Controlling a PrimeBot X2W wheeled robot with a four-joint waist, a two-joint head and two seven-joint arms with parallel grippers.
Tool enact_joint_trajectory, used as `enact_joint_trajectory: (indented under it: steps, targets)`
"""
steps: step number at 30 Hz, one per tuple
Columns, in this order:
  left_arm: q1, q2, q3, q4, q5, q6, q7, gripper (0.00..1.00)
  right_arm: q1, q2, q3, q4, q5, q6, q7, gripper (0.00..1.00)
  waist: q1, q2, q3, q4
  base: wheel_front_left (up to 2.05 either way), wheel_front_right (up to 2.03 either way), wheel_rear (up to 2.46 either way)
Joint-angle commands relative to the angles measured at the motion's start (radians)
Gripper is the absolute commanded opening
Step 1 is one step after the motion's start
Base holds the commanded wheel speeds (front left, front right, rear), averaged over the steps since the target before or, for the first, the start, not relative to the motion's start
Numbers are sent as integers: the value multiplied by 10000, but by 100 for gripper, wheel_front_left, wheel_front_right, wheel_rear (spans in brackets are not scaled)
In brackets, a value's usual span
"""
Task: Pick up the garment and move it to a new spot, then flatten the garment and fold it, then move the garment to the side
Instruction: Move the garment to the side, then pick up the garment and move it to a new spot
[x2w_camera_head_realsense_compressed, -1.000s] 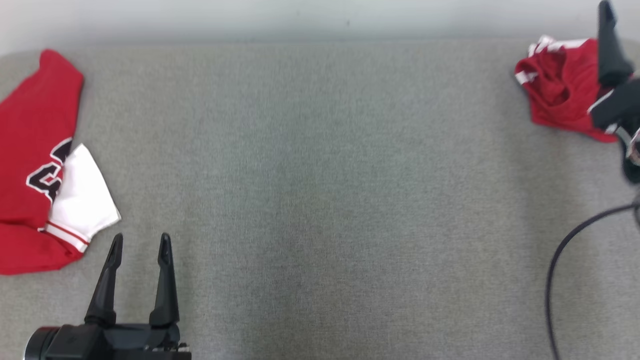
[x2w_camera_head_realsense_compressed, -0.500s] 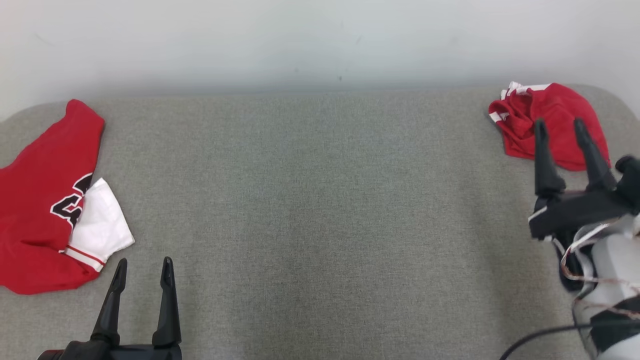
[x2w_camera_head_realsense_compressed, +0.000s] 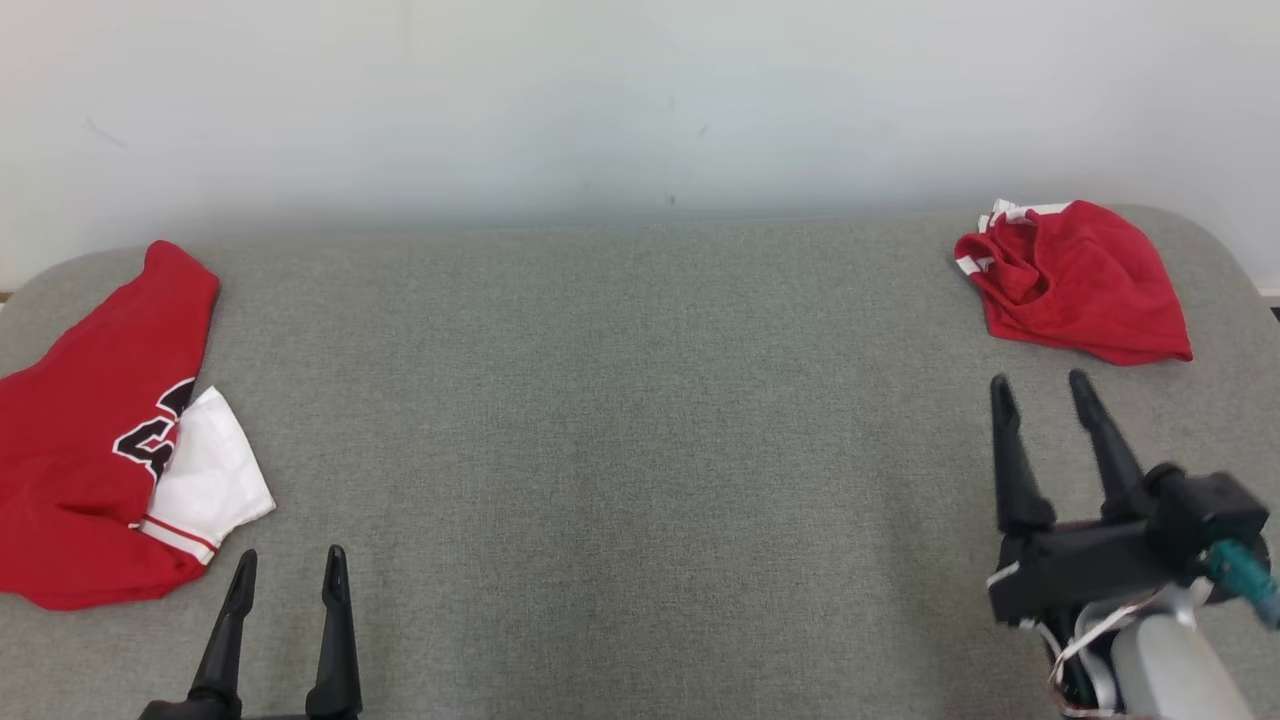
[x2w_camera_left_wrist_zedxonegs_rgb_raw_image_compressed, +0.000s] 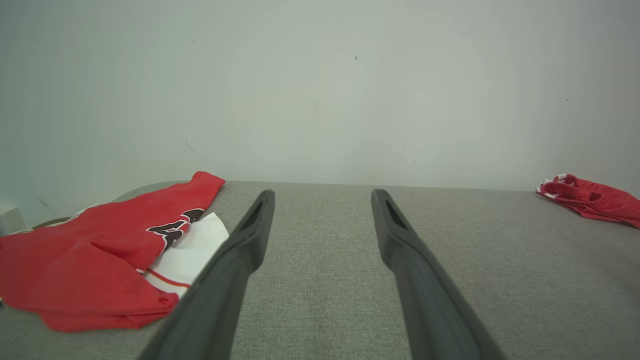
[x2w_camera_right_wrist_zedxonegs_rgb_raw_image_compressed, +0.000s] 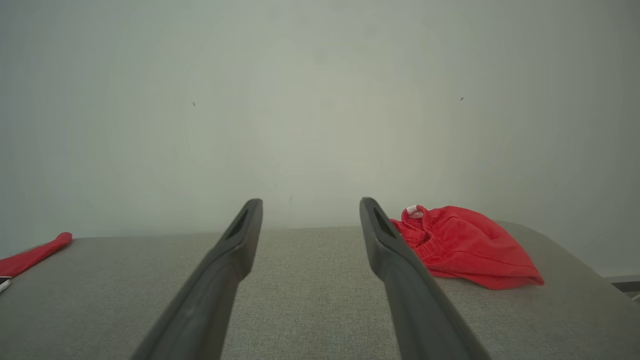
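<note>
While both hands stand open and hold nothing, two pieces of red clothing lie well apart at opposite ends of the grey worktop (x2w_camera_head_realsense_compressed: 620, 420). The left hand (x2w_camera_head_realsense_compressed: 290, 553) sits at the near edge toward the left corner, its two dark fingers spread and pointing at the far edge, with bare cloth between them. Just beside it, along the left edge, lies a jersey (x2w_camera_head_realsense_compressed: 80, 440), red, laid fairly flat and folded over (a white sleeve with a red stripe pokes out from under it, next to part of a black printed number). The right hand (x2w_camera_head_realsense_compressed: 1038, 378) hovers near the right edge, fingers parted in the same way and aimed toward the far right corner. In that corner rests the garment (x2w_camera_head_realsense_compressed: 1085, 285), a crumpled red heap with white trim showing at its far side; the fingertips are near it but do not touch it. A pale wall (x2w_camera_head_realsense_compressed: 600, 100) rises behind the far edge.
</note>
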Motion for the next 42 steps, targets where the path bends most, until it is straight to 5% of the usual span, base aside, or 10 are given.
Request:
enact_joint_trajectory:
  steps: [1, 11, 42]
  targets:
    - [190, -3, -8, 33, -51, 2, -35, 100, 337, 144, 9, -179, -201, -7, -16, 100, 1, 1, -80, 36, 0, 0, 0]
    - [334, -11, -62, 170, -173, 148, -35, 100, 1873, 969, -282, -1003, -987, -7, -16, 100, 1, 1, -375, 146, 0, 0, 0]
    - [282, 1, -34, 845, 252, 45, -35, 100, 2445, 1358, -24, -729, -1734, -7, -16, 100, 1, 1, -635, -138, 0, 0, 0]
